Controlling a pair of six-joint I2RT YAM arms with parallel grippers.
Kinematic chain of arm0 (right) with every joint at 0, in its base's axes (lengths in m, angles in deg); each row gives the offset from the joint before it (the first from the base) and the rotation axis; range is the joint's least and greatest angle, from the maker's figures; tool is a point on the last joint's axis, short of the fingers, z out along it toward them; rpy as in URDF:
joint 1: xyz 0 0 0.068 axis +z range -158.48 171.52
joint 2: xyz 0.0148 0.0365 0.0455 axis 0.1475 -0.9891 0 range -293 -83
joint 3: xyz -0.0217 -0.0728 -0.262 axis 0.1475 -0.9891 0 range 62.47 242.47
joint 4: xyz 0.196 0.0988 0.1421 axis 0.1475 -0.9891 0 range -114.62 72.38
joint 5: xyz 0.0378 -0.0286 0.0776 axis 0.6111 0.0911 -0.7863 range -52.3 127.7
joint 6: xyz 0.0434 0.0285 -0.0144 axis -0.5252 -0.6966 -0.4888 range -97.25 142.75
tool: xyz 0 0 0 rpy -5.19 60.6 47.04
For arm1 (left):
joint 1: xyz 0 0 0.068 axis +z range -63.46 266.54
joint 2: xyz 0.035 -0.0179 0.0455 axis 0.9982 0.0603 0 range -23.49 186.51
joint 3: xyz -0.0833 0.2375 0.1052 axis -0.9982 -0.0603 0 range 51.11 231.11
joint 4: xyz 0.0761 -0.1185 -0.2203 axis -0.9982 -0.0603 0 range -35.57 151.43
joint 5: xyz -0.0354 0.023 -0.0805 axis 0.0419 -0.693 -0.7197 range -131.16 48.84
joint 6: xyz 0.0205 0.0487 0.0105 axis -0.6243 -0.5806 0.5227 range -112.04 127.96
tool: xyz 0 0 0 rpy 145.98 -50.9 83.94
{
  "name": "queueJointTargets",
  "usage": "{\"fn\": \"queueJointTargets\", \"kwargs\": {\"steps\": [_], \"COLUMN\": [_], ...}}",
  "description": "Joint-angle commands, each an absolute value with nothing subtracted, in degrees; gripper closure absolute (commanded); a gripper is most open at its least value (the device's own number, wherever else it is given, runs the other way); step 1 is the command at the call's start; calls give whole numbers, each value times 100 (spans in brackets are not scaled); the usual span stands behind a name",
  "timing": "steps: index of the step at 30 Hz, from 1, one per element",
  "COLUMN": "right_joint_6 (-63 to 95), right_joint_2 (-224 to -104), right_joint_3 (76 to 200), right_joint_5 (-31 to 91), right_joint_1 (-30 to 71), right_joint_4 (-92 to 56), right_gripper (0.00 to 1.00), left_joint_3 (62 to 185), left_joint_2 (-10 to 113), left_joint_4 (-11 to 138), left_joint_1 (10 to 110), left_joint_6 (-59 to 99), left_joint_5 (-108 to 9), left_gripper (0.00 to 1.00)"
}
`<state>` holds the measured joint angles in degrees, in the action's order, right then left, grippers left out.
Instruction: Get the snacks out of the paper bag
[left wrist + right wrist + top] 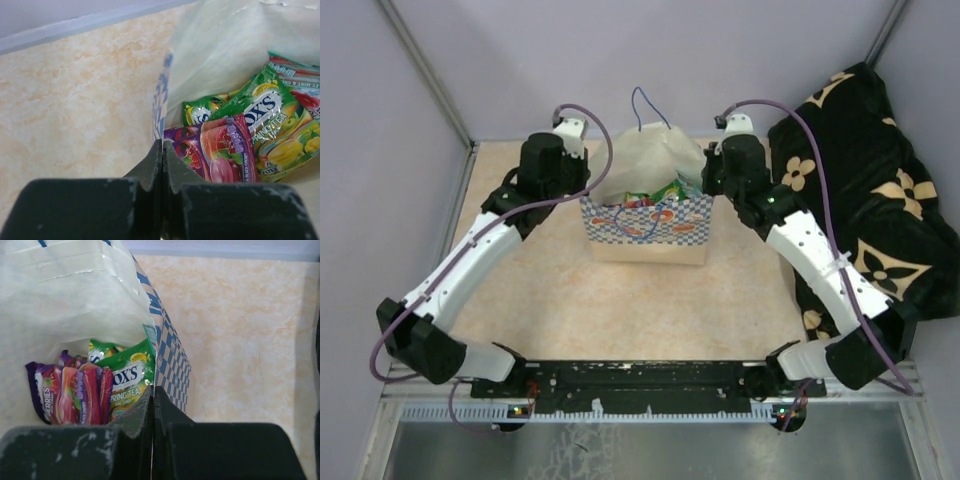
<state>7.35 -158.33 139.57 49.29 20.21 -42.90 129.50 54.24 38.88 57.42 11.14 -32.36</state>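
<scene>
At the near edge of the tabletop (620, 310) the two arm bases are bolted side by side. From them the left arm (470, 260) is bent out toward 10 o'clock and the right arm (810, 250) toward 2 o'clock, and both are turned in to meet the bag (645, 235).

The bag is stood upright at 12 o'clock from the bases, on the far half of the tabletop, with its mouth open upward. Its rim is pinched at 9 o'clock by the left hand (162, 147), whose fingers are pressed together on the checkered paper edge. The rim at 3 o'clock is gripped in the same way by the right hand (153, 390), whose fingers are closed on the bag wall with no gap seen between them.

The snacks (250, 135) are seen lying inside the bag. A purple pouch (220, 150) is laid nearest the left hand. A green pouch (265, 107) lettered FOX'S is overlapped with it, and further pouches are partly hidden beneath and behind.

At the far rim of the bag a blue cord handle (650, 105) is held up in a loop.

A black cloth (860, 200) with tan flowers is heaped at 2 o'clock, beyond the right arm.
</scene>
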Motion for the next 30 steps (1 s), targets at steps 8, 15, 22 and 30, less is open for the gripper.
{"fn": "queueJointTargets", "kwargs": {"steps": [8,15,22,30], "right_joint_6": [1510,1145,446,-313], "right_joint_2": [-18321,-16710,-15636,-14629], "right_joint_3": [17265,14368,10805,8882], "right_joint_5": [4728,4090,4122,4844], "right_joint_1": [1473,1481,1714,2077], "right_joint_4": [-3460,-1871,380,1550], "right_gripper": [100,100,100,100], "left_joint_3": [17989,13700,9766,8600], "left_joint_2": [9322,7282,6191,6504], "left_joint_4": [3795,7164,9522,10909], "left_joint_1": [6063,5736,5542,4856], "left_joint_6": [809,381,962,1617], "left_joint_5": [-3598,-2794,-2527,-1325], "left_gripper": [100,100,100,100]}}
